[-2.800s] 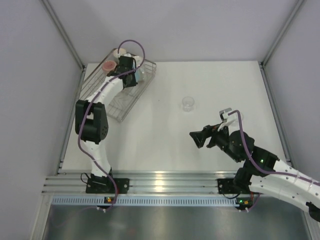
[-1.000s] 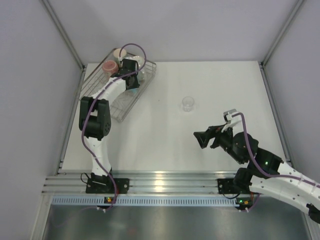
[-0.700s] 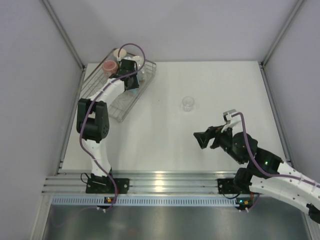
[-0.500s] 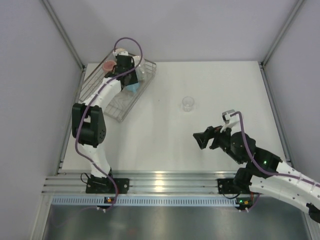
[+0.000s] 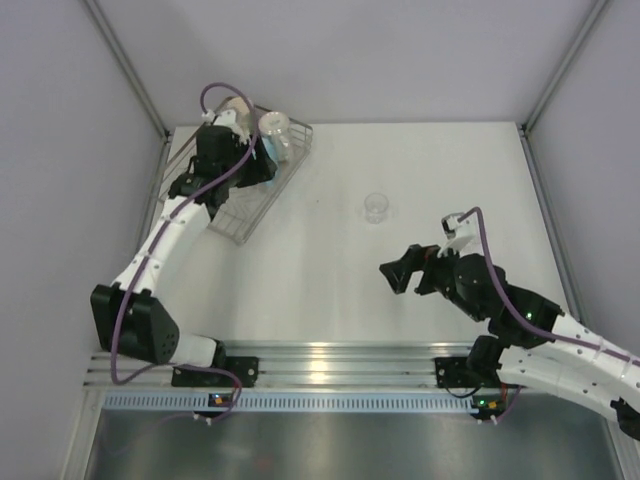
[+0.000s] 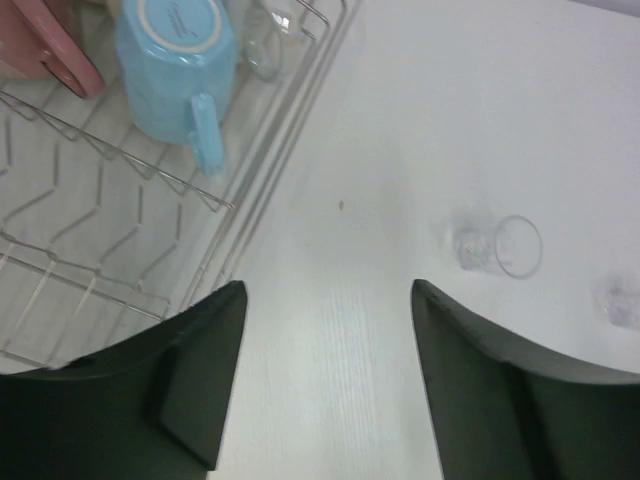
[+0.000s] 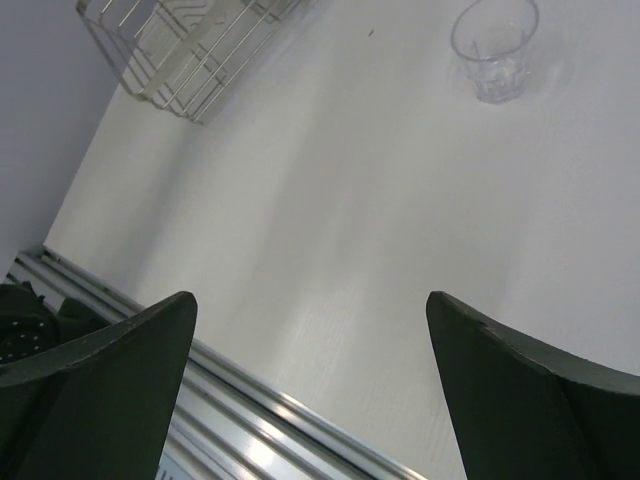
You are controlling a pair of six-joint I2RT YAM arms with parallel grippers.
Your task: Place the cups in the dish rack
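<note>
1. Left end effector hovers at 10 o'clock of the white table. Its two dark fingers stand apart with nothing between them. Through its wrist camera, bare table beside the edge of the rectangular silver wire dish rack shows in the gap.
2. Inside the rack, a light blue handled cup lies with its ringed base facing the camera and its handle pointing to 6 o'clock. A pink-red mug sits at its 9 o'clock and a small clear glass at its 3 o'clock, by the rim. Packing them at one end probably leaves bare wire free for more.
3. One clear faceted tumbler is not yet loaded. It stands upright, mouth up, alone a little towards 1 o'clock of the table's middle, well apart from the rack.
4. Right end effector waits at 5 o'clock of that tumbler, fingers spread wide and empty. That width looks right for slipping around the tumbler's wall.
5. I judge the loading nearly finished, with the tumbler the remaining job. Smooth, light glass could tip or slip, so a level approach and a gentle squeeze seem wise.
</note>
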